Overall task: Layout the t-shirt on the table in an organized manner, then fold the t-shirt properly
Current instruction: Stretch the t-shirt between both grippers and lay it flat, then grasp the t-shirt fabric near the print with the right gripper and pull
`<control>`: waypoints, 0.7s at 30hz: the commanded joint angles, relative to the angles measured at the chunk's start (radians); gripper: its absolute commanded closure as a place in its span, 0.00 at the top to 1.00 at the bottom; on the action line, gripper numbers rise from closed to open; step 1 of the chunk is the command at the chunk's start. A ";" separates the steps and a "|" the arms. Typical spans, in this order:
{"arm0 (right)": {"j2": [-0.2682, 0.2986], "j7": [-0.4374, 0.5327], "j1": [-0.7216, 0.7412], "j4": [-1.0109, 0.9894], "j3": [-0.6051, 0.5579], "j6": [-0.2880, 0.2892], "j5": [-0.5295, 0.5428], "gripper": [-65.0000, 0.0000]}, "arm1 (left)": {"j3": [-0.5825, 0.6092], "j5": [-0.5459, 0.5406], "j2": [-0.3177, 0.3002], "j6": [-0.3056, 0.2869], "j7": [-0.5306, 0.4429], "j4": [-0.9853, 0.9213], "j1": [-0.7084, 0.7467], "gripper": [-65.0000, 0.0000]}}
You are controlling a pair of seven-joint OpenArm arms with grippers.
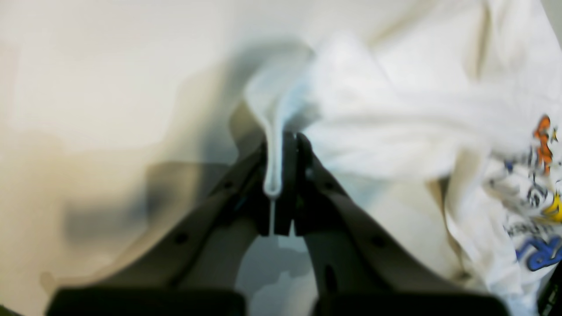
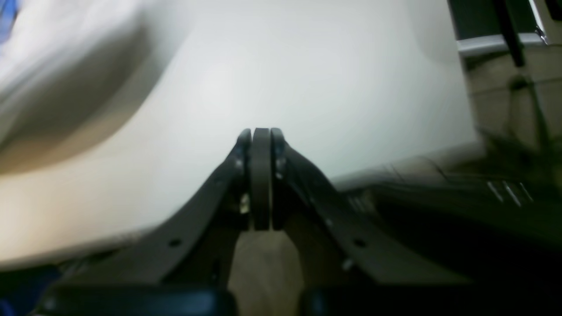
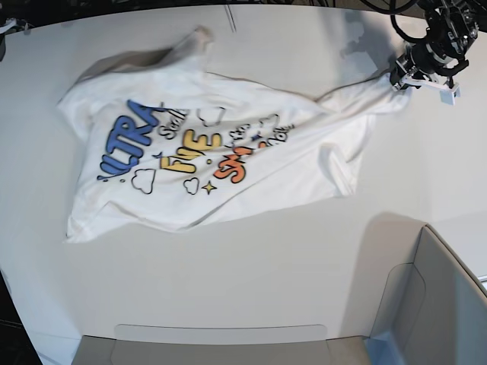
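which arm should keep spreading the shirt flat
Left. Its claw is shut on the t-shirt edge, pulling it taut. The right claw is shut on nothing, over bare table.

White table (image 3: 251, 266) bears the printed t-shirt (image 3: 190, 160) spread print-up, rumpled, one corner lifted off

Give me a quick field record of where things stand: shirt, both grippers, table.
t-shirt: spread print side up on the table, still wrinkled, not folded
held part: one edge drawn out toward the base view's right and pinched
left gripper: shut on the t-shirt, a white fold of cloth between its jaws
right gripper: shut, holding nothing, over bare tabletop near the edge
table: white, shirt lying on its far half
bin: at the near corner
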 commanded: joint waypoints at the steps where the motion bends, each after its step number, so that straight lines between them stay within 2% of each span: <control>1: 0.039 0.019 0.037 0.015 0.008 -0.035 0.001 0.00 | 0.006 -0.029 -0.001 -0.005 0.000 0.020 -0.037 0.00; 2: 0.049 0.019 0.072 0.015 0.008 -0.055 -0.001 0.00 | 0.006 -0.029 -0.001 -0.005 0.007 0.020 -0.060 0.00; 6: 0.095 0.019 0.177 0.015 -0.126 -0.160 0.007 0.00 | 0.008 -0.020 0.001 -0.005 0.083 0.005 -0.178 0.00; 8: 0.105 0.019 0.189 0.015 -0.195 -0.190 0.011 0.00 | 0.005 -0.020 -0.007 -0.005 0.096 -0.029 -0.209 0.00; 12: 0.102 0.019 0.132 0.013 -0.348 -0.187 0.022 0.00 | 0.006 -0.022 -0.030 -0.005 0.090 -0.061 -0.210 0.00; 16: 0.107 0.019 0.052 0.015 -0.632 -0.098 0.108 0.00 | 0.006 -0.023 -0.028 -0.005 0.090 -0.061 -0.200 0.00; 18: 0.085 0.019 0.049 0.015 -0.724 -0.097 0.088 0.04 | 0.006 -0.022 -0.028 -0.005 0.090 -0.061 -0.201 0.00; 21: 0.021 0.019 0.057 0.015 -0.772 -0.097 0.008 0.09 | 0.006 -0.020 -0.028 -0.005 0.090 -0.061 -0.200 0.00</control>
